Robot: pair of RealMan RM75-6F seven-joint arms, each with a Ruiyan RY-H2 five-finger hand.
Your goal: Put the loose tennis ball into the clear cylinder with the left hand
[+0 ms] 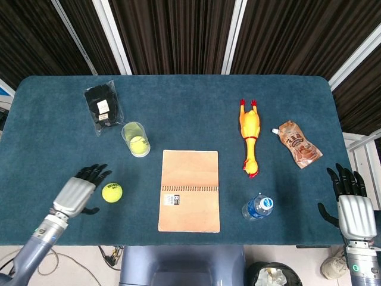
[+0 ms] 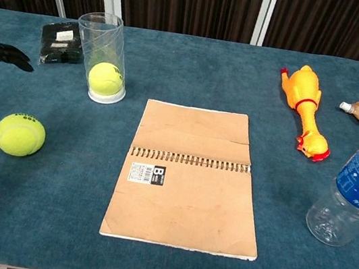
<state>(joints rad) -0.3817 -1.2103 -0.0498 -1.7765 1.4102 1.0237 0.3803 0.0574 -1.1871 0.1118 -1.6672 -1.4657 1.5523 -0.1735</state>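
Teal cloth: the table (image 1: 190, 113) fills most of both views under a dark slatted backdrop.
Left hand: the left hand (image 1: 78, 192) sits at the lower left of the head view, fingers spread and holding nothing; its fingertips (image 2: 4, 53) enter at the left edge of the chest view.
Loose ball: the yellow tennis ball (image 1: 111, 192) lies on the cloth just right of that hand, not touched as far as the head view shows; lower left in the chest view.
Black packet: a black packet (image 1: 102, 109) lies at the upper left.
Clear cylinder: the clear cylinder (image 2: 102, 56) stands upright just right of the packet, up-frame of the loose ball, with a second ball (image 2: 105, 78) at its bottom.
Notebook: a brown spiral notebook (image 1: 190, 190) lies open at centre.
Rubber chicken: a yellow rubber chicken (image 1: 250, 136) lies right of centre.
Water bottle: a water bottle (image 2: 354, 195) stands at the lower right.
Pouch: a brown spouted pouch (image 1: 299, 143) lies at the right.
Right hand: the right hand (image 1: 351, 205) is at the lower right corner of the head view, over the table's right edge, fingers spread and empty.
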